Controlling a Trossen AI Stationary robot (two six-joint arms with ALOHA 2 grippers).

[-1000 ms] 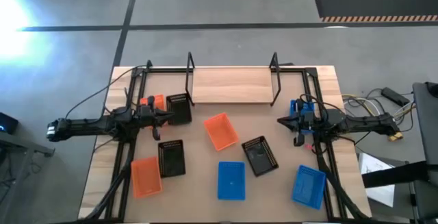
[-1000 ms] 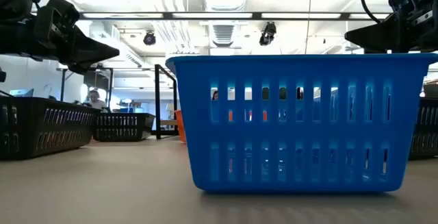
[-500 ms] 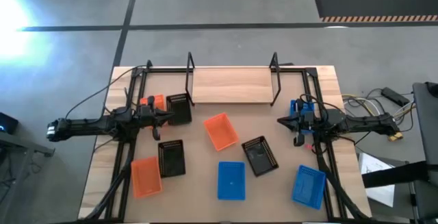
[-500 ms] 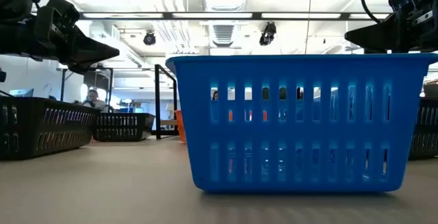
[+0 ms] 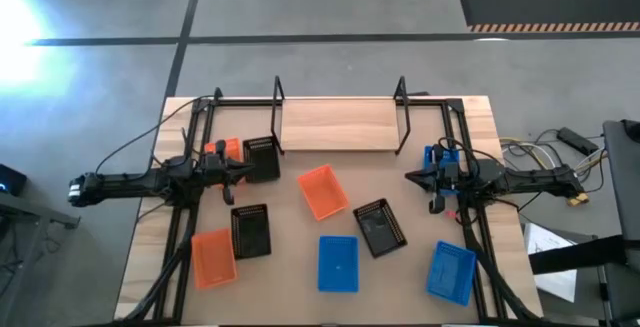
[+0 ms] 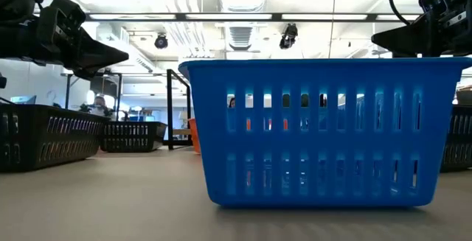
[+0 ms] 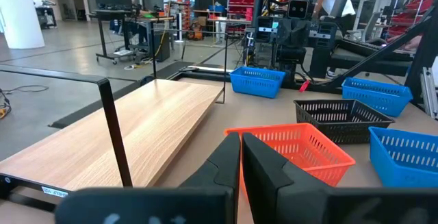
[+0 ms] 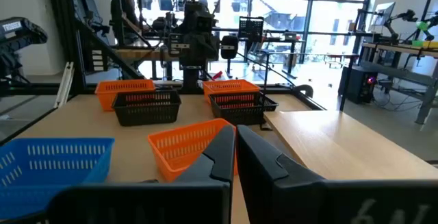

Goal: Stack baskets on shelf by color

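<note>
The shelf (image 5: 338,124), a light wooden board between two black wire uprights, stands at the table's far middle with nothing on it. Several baskets lie loose on the tabletop: black ones (image 5: 262,157) (image 5: 250,230) (image 5: 380,227), orange ones (image 5: 322,191) (image 5: 213,258) (image 5: 222,149), blue ones (image 5: 338,263) (image 5: 451,272) (image 5: 440,154). My left gripper (image 5: 250,170) hovers shut at the table's left, pointing level toward the middle, its fingers (image 7: 241,162) together. My right gripper (image 5: 410,176) hovers shut at the right, facing it, fingers (image 8: 235,148) together.
A black frame (image 5: 200,127) runs round the table's sides under both arms. Bare tabletop (image 5: 290,207) lies between the scattered baskets and in front of the shelf. In the low view one blue basket (image 6: 321,130) fills the middle. People and workbenches show in the room beyond.
</note>
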